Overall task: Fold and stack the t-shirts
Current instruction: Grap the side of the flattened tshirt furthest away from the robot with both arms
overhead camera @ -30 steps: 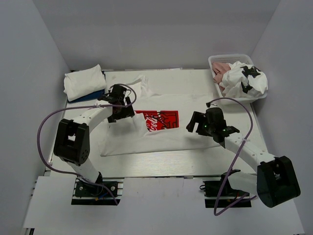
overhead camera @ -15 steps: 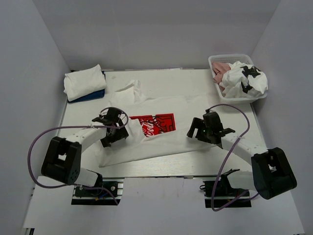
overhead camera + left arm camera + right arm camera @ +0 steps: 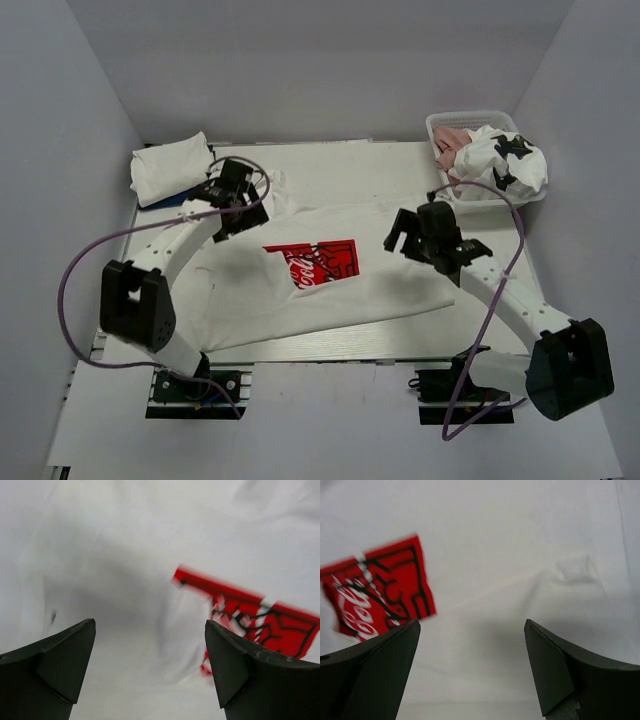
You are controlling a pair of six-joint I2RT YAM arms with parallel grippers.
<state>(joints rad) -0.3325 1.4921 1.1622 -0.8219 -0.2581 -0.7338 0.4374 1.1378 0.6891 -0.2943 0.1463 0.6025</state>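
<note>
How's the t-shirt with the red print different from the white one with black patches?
The red-print t-shirt lies spread out, rumpled, on the table; the black-patched t-shirt sits bunched in the basket at the far right corner. The red-print t-shirt shows one red rectangle, the black-patched t-shirt several scattered black marks. Both are white and not yet folded.

Bare table (image 3: 370,170) beyond the red-print t-shirt (image 3: 340,300): I have an open lane there. Far-left of it the folded stack (image 3: 168,168) blocks; far-right, the heaped basket (image 3: 450,117).
</note>
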